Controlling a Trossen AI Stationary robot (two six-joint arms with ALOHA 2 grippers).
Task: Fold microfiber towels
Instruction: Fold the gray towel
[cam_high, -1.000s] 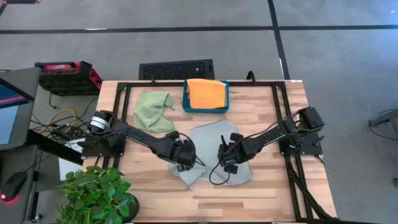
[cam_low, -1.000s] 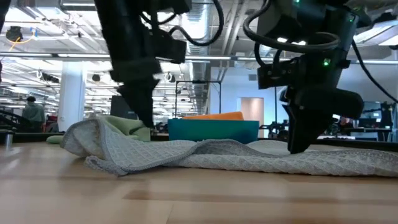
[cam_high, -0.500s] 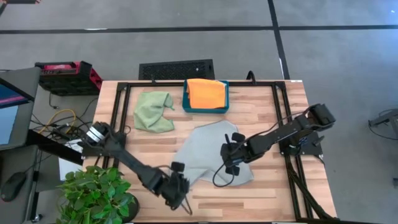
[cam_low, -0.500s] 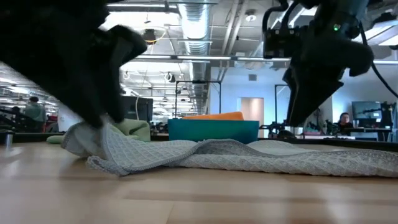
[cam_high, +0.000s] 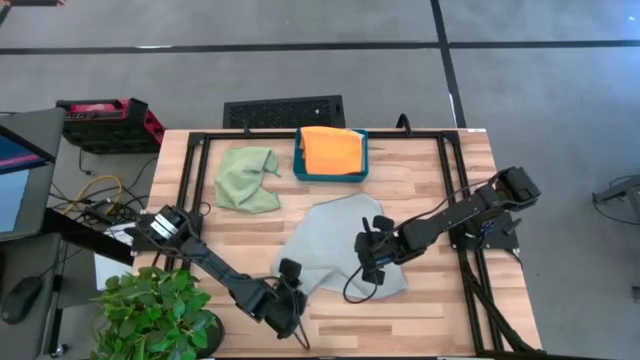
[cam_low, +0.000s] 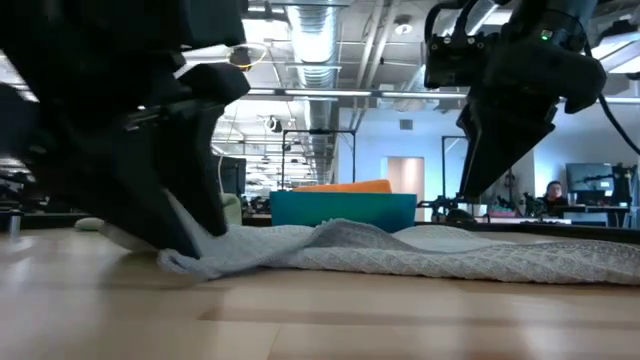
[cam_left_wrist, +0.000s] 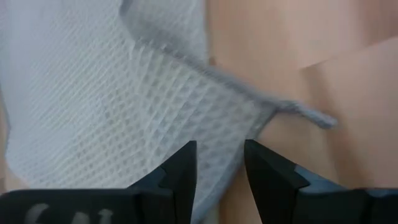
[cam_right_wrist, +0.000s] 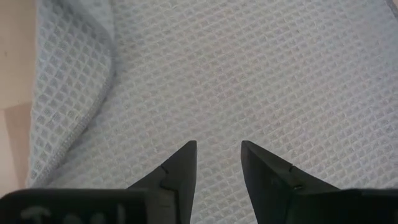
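A pale grey towel (cam_high: 335, 245) lies rumpled in the middle of the wooden table (cam_high: 440, 310). The left gripper (cam_high: 292, 312) sits at the towel's near left corner, its fingers (cam_left_wrist: 180, 174) parted with the cloth's edge between them but not pinched. The right gripper (cam_high: 370, 262) hangs over the towel's right part, fingers (cam_right_wrist: 180, 168) apart and empty. Behind, a green towel (cam_high: 248, 178) lies crumpled beside a teal tray (cam_high: 300, 165) holding an orange towel (cam_high: 332, 150).
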